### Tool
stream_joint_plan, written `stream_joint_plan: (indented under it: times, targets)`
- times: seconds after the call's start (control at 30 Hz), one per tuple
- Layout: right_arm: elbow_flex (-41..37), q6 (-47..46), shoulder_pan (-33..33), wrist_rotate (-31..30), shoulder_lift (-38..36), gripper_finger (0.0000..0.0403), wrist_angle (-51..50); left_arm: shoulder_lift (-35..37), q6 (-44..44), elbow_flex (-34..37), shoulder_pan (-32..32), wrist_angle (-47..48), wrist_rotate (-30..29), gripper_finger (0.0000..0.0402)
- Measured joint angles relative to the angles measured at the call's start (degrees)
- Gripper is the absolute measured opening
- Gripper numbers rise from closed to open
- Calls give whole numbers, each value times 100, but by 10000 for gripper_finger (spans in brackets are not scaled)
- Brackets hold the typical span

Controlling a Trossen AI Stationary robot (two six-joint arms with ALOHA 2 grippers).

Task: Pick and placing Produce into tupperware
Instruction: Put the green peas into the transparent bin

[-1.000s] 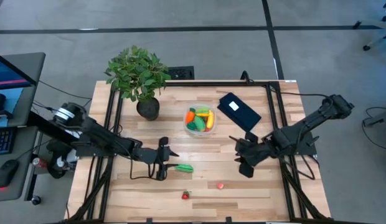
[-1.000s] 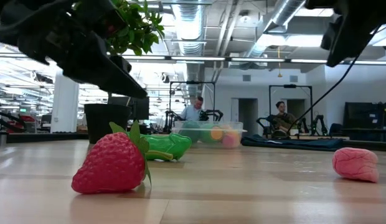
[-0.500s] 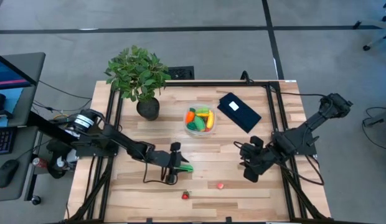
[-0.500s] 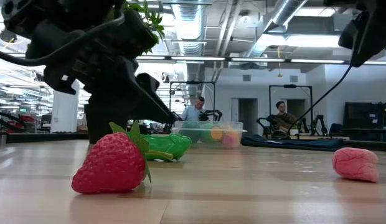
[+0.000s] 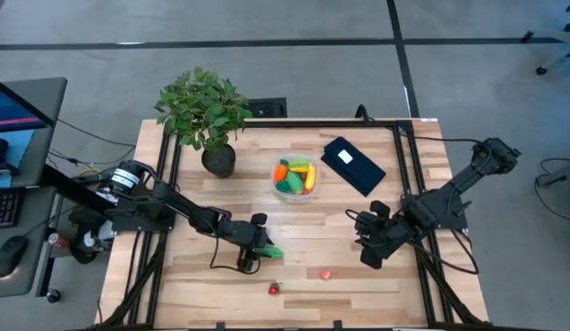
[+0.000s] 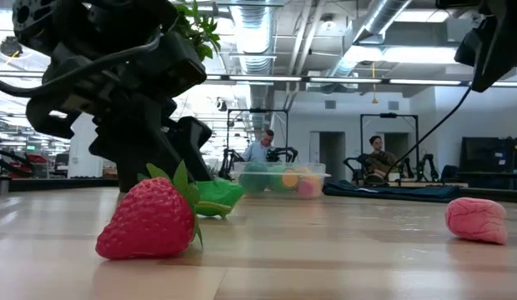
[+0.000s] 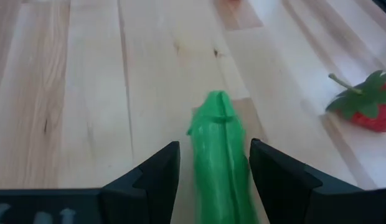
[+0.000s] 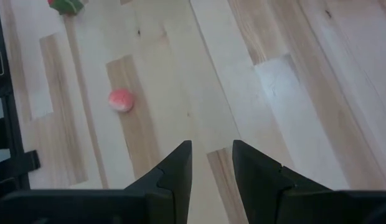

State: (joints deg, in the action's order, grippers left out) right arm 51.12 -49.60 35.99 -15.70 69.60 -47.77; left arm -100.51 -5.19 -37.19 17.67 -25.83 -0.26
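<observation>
Left gripper (image 5: 258, 245) low over the wooden slatted table (image 5: 303, 267), a little left of centre, fingers (image 7: 157, 169) apart and straddling a long green toy vegetable (image 7: 220, 158) that lies flat on the boards. Green piece sits between the two dark fingers; whether either finger touches it, cannot tell.

Small round clear plastic container (image 5: 296, 177) near table centre, toward the back, already holding orange, yellow and green toy pieces. Well apart from the green vegetable.

Red toy strawberry with green leafy top (image 5: 274, 289) lies on the table just in front of the left gripper. Small pink rounded toy piece (image 5: 325, 274) lies to its right, between the two arms.

Right gripper (image 5: 367, 254) hovers above bare boards on the table's right side, fingers (image 8: 174, 174) a little apart, holding nothing. Pink piece shows ahead of it in the right wrist view.

Leafy potted plant (image 5: 205, 112) at back left; flat black rectangle with white label (image 5: 353, 165) at back right.
</observation>
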Motion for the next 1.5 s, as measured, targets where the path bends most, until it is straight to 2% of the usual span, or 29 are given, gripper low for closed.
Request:
stream_joint_plan:
  times: [0.47, 1.13, 1.5]
  targets:
    - [-1, 7, -13, -257, 0, 108, -1, 0, 9, 1, -4, 420, 49, 183]
    - [1, 190, -247, -261, 2, 108, -4, 2, -4, 0, -4, 496, -60, 182]
    - [0, 203, -245, -261, 2, 108, -4, 9, -4, 0, -4, 486, -60, 135]
